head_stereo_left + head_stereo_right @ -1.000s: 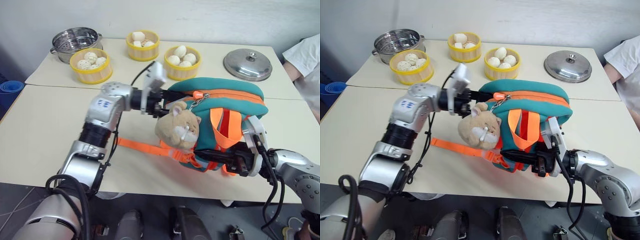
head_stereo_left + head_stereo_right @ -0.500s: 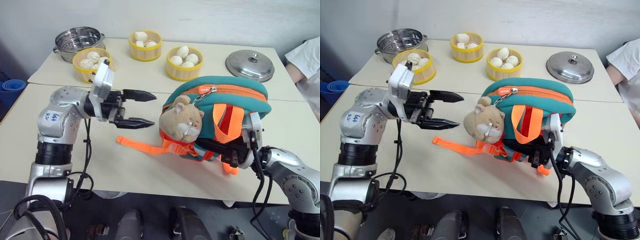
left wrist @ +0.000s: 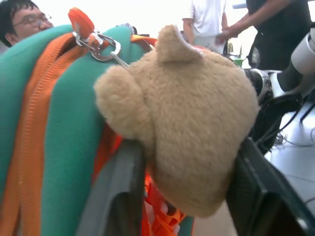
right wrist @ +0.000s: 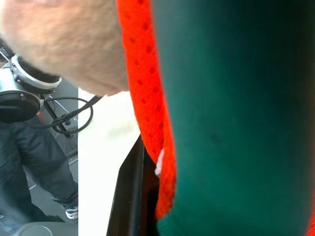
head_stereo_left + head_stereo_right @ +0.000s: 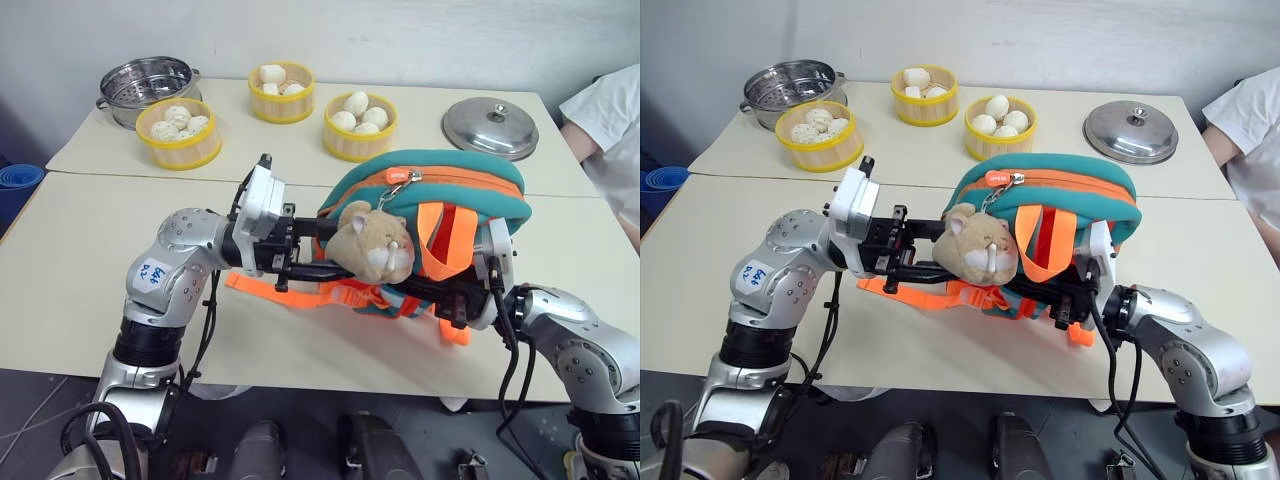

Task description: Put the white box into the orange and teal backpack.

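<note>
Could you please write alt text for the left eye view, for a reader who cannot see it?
An orange and teal backpack with a tan plush cat toy sits on a pale table, the robot's left pincer reaching in beside the toy and the right pincer at its base. Behind stand three yellow baskets of buns, a steel pot and a lid.

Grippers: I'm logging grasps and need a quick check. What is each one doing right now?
Left gripper: fingers either side of the plush cat toy; a grip cannot be told.
Right gripper: shut on the orange and teal backpack.
</note>
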`<state>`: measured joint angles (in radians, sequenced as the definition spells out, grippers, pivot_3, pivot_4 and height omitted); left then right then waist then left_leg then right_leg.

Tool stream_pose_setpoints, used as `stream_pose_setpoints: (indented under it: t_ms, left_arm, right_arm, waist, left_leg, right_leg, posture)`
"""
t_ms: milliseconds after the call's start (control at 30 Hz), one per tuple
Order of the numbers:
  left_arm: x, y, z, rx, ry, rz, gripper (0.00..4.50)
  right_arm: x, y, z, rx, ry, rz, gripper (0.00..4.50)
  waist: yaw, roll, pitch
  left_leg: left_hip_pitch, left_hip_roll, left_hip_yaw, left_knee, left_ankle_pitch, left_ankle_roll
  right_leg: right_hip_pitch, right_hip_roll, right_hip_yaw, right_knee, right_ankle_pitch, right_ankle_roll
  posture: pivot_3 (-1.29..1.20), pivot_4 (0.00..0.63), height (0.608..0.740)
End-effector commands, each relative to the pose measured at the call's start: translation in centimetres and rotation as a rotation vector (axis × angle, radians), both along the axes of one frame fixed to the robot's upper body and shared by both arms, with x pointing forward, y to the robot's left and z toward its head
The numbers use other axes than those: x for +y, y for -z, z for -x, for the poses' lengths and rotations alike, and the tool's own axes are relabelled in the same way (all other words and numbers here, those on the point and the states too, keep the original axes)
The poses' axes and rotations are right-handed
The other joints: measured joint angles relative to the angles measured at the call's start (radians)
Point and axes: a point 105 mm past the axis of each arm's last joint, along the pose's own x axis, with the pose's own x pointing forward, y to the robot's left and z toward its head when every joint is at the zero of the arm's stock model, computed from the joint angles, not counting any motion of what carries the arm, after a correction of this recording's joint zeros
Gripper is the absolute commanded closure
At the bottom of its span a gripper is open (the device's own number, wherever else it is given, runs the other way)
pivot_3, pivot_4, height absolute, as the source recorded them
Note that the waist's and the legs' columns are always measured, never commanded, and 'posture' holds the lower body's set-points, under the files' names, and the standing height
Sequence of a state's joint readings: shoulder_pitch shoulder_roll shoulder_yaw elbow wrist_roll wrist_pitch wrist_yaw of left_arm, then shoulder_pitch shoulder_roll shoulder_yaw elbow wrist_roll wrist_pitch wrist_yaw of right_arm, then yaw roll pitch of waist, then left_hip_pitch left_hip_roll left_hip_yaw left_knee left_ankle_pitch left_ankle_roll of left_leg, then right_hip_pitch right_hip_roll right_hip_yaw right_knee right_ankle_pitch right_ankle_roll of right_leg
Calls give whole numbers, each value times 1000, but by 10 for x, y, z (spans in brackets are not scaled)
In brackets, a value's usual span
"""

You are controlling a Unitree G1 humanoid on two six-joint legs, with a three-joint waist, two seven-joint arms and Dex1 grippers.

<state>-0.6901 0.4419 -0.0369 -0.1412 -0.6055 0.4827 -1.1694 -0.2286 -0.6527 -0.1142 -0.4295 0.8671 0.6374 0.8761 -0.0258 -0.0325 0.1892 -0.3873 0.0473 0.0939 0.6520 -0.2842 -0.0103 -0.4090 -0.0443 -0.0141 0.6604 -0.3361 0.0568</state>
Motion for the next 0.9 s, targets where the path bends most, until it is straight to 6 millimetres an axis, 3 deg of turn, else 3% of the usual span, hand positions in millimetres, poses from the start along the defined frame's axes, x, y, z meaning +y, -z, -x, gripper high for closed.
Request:
stream_pose_setpoints:
  t_ms: [33, 100, 200, 300, 367, 433, 500, 667, 767, 800, 900]
  left_arm:
    - [33, -31, -28, -74, -176, 71, 3416]
    - [55, -42, -43, -76, -263, 85, 3575]
    - [82, -43, -50, -35, -295, 46, 3576]
    - [113, -17, -65, 14, -402, -99, 3576]
    - [123, 15, -79, 9, -484, -232, 3576]
    - [120, 51, -82, 1, -478, -359, 3576]
    - [109, 74, -82, 11, -455, -350, 3576]
    - [91, 116, -75, 79, -425, -296, 3576]
    - [89, 119, -68, 103, -424, -255, 3576]
    - [90, 117, -66, 115, -436, -236, 2858]
    - [100, 112, -53, 136, -457, -228, 1958]
  right_arm:
    - [0, -6, 2, -26, 7, -15, 4500]
    - [-3, -5, 3, -25, 25, -16, 4500]
    - [-7, -4, 3, -25, 49, -16, 4500]
    - [-13, -1, 5, -24, 81, -20, 4500]
    - [-17, 0, 6, -25, 104, -32, 4500]
    - [-18, 2, 6, -27, 122, -41, 4500]
    - [-17, 4, 6, -29, 135, -49, 4500]
    - [-15, 9, 5, -29, 154, -62, 4500]
    - [-15, 19, -1, -31, 203, -44, 4500]
    - [-17, 20, -6, -47, 235, -51, 4500]
    - [-26, 28, -12, -115, 314, 21, 4500]
  waist:
    - [0, 0, 0]
    - [-1, 0, 0]
    - [-2, 0, 0]
    - [-1, 0, 0]
    - [1, 0, 0]
    - [1, 0, 0]
    - [4, 0, 0]
    - [0, 0, 0]
    - [-2, 0, -1]
    - [-3, 0, -1]
    - [-3, 0, -1]
  left_leg:
    - [0, 0, 0, 0, 0, 0]
    - [0, 0, 0, 1, 0, 0]
    - [0, 0, 0, 0, 0, 0]
    - [0, 0, 1, -1, 1, -1]
    - [0, 0, 1, -1, 0, -1]
    - [0, 0, 1, 0, 0, 1]
    - [0, 0, 1, 0, -1, 2]
    - [-2, 0, 1, 1, -1, 2]
    - [0, 0, 1, 0, -1, 2]
    - [0, 0, 1, 0, -1, 2]
    - [0, 0, 1, 0, -1, 2]
  right_leg:
    - [0, 0, 0, 0, 0, 0]
    - [0, 0, 0, 0, 0, 0]
    - [0, 0, -1, 0, 0, 0]
    - [0, 0, -1, -1, 0, 0]
    - [0, 0, -1, -1, 0, 0]
    - [0, -1, -1, -1, 0, 0]
    - [1, -1, -1, -1, 0, 0]
    - [-1, -1, -1, 0, 0, 0]
    - [-1, -1, -1, 1, 0, 0]
    - [-1, -1, -1, 1, 0, 0]
    - [-1, -1, -1, 2, 0, 0]
  posture:
    - [0, 150, 740]
    - [0, 150, 740]
    - [0, 150, 740]
    - [0, 150, 740]
    - [0, 150, 740]
    - [0, 150, 740]
    - [0, 150, 740]
    - [0, 150, 740]
    - [0, 150, 740]
    - [0, 150, 740]
    - [0, 150, 740]
